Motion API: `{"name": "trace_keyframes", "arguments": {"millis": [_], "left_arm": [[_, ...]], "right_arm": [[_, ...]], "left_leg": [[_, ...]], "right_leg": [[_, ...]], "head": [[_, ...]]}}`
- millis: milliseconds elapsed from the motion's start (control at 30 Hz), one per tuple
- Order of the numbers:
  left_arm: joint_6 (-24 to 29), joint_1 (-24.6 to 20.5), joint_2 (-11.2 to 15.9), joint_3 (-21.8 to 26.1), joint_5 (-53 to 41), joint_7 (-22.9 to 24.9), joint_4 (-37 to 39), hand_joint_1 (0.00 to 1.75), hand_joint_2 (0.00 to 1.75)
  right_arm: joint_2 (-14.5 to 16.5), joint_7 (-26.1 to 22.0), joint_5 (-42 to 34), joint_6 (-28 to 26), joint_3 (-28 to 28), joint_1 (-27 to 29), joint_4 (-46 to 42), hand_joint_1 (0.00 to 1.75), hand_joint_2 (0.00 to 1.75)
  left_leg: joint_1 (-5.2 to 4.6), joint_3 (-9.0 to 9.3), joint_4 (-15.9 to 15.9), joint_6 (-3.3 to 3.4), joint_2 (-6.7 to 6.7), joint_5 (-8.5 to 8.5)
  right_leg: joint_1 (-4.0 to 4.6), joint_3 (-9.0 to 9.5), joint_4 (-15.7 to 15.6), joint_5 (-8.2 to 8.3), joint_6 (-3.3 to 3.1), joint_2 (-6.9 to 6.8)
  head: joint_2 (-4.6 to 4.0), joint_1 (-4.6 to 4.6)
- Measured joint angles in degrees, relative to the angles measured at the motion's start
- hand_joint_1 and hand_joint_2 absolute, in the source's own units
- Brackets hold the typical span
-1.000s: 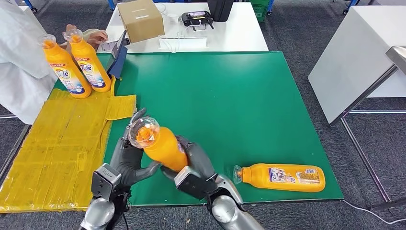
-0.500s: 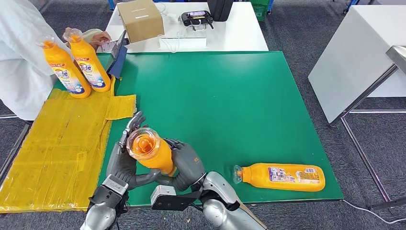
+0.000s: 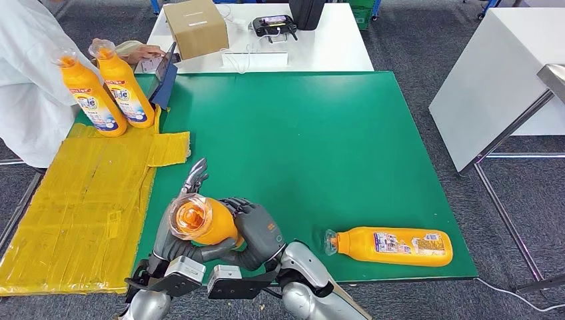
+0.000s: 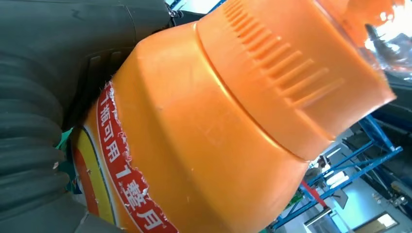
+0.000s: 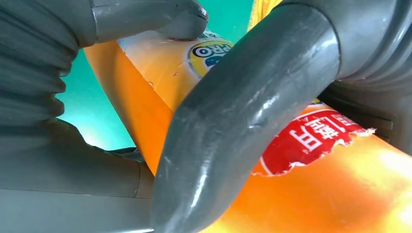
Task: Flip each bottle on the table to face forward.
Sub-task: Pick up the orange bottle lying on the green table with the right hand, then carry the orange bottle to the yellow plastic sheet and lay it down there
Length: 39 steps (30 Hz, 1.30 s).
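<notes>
An orange bottle (image 3: 203, 223) (image 4: 204, 126) (image 5: 311, 160) with a clear cap is lifted above the green mat's near left part, its cap tipped toward the camera. My right hand (image 3: 256, 230) wraps its fingers (image 5: 243, 111) around the bottle's body. My left hand (image 3: 174, 235) cups it from the other side, some fingers spread upward. A second orange bottle (image 3: 390, 245) lies on its side at the mat's near right, cap pointing left. Two more orange bottles (image 3: 86, 93) (image 3: 124, 85) stand upright at the far left.
A green mat (image 3: 300, 140) covers the table, with yellow sheeting (image 3: 80, 207) along its left side. A person in white (image 3: 26, 73) stands at the far left, hand by the upright bottles. A cardboard box (image 3: 195, 27) and devices sit on the white table (image 3: 333, 50) behind.
The held bottle has come down and tipped further, its cap now facing the camera. My right hand has rolled further around the bottle's body, and my left fingers are still spread.
</notes>
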Motion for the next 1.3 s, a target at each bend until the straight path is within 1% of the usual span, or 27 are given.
{"name": "trace_keyframes", "arguments": {"millis": [67,200,333,600,833,967,1067,1133,1233,1300], "left_arm": [[-1.94,0.03,0.10,-0.08,1.47,-0.25,0.20,0.00,1.75],[-7.30,0.12,0.56,-0.07,5.61,-1.10,0.49,1.75,1.75],[-10.28,0.27,0.77,0.13,9.60,-1.88,0.53,1.75,1.75],[-13.56,0.44,0.78,0.97,16.03,-2.39,0.54,1.75,1.75],[-14.22,0.51,0.76,1.49,17.34,-2.43,0.54,1.75,1.75],[-13.64,0.40,0.74,1.81,17.93,-2.45,0.52,1.75,1.75],[-11.40,0.10,0.56,2.01,17.36,-2.40,0.39,1.75,1.75],[-6.54,-0.63,0.40,2.82,14.34,-1.53,0.14,1.75,1.75],[2.05,-3.03,0.94,6.48,6.31,1.90,0.25,1.75,1.75],[4.72,-4.55,1.74,9.57,1.75,3.38,0.61,1.75,1.75]], "right_arm": [[-0.05,0.09,0.02,0.08,-0.10,0.35,-0.10,1.75,1.75],[-0.07,0.09,0.14,0.40,-0.26,0.91,-0.15,1.75,1.75],[-0.07,0.08,0.19,0.56,-0.34,1.23,-0.15,1.75,1.75],[-0.05,0.08,0.21,0.23,-0.38,1.48,-0.15,1.75,1.75],[-0.02,0.08,0.35,-0.18,-0.38,1.56,-0.15,1.75,1.75],[0.02,-0.16,0.51,-1.45,-0.48,1.66,-0.22,0.00,1.75],[0.02,-0.42,0.86,-4.05,-0.88,2.33,-1.06,0.00,1.75],[-0.35,-0.02,2.19,-6.67,-1.87,3.58,-2.90,0.00,1.75],[-2.30,1.17,6.03,-10.01,-5.24,6.36,-8.31,0.00,1.75],[-3.96,1.59,7.62,-10.16,-8.40,8.04,-12.20,0.00,1.75]], "left_leg": [[0.00,0.00,0.00,0.00,0.00,0.00],[0.01,0.00,0.00,0.00,0.00,0.00],[0.01,0.00,0.00,0.00,0.00,0.00],[0.00,0.00,0.00,0.00,0.00,0.00],[0.01,0.00,0.00,0.00,0.00,0.00],[0.01,0.00,0.00,0.00,0.00,0.00],[0.01,0.00,0.00,0.00,0.00,0.00],[0.00,0.00,0.00,0.00,-0.01,0.00],[0.00,0.00,0.00,0.00,-0.04,0.00],[0.00,0.01,0.00,0.00,-0.04,0.00]], "right_leg": [[0.00,0.00,0.00,0.00,0.00,0.00],[0.01,-0.01,0.00,0.00,0.00,0.00],[0.01,-0.01,0.00,-0.01,-0.01,0.00],[0.00,0.00,0.00,0.00,0.00,0.00],[0.01,-0.01,0.00,0.00,0.00,0.00],[0.01,-0.01,0.00,0.00,0.00,0.00],[0.00,-0.02,0.00,0.00,0.00,0.00],[0.00,-0.02,0.00,-0.01,0.00,-0.02],[0.00,0.01,0.00,0.00,0.00,-0.02],[0.00,0.01,0.00,0.01,0.00,-0.01]], "head": [[0.00,0.00],[0.00,0.00],[0.00,-0.01],[0.00,-0.01],[0.00,0.00],[0.01,0.00],[0.00,0.00],[0.00,0.02],[0.00,0.00],[0.00,-0.01]]}}
